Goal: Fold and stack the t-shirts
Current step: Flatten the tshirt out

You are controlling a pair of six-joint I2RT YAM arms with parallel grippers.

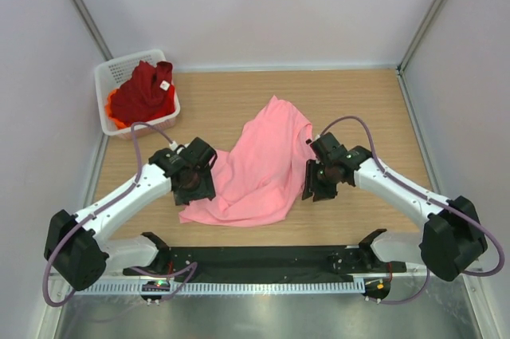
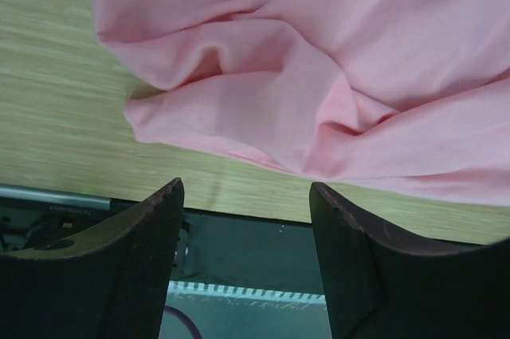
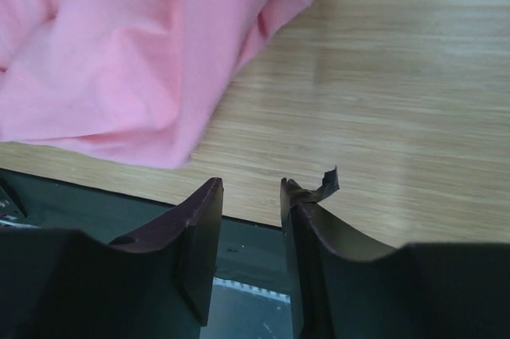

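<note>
The light pink t-shirt (image 1: 263, 165) lies crumpled on the table (image 1: 374, 112) between the left gripper (image 1: 195, 184) and right gripper (image 1: 317, 183), both parted and empty. The dark red t-shirt (image 1: 143, 90) and orange t-shirt (image 1: 114, 109) sit unfolded in the basket (image 1: 109, 74).

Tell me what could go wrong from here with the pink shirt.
1. The light pink cloth t-shirt lies crumpled in overlapping folds, so the open left gripper may pinch several layers at once.
2. A dark strip peels off one finger of the open right gripper; it could snag cloth or weaken the grip.
3. The shirt's near edge sits close to the wooden table front; a pull could drag it off.
</note>
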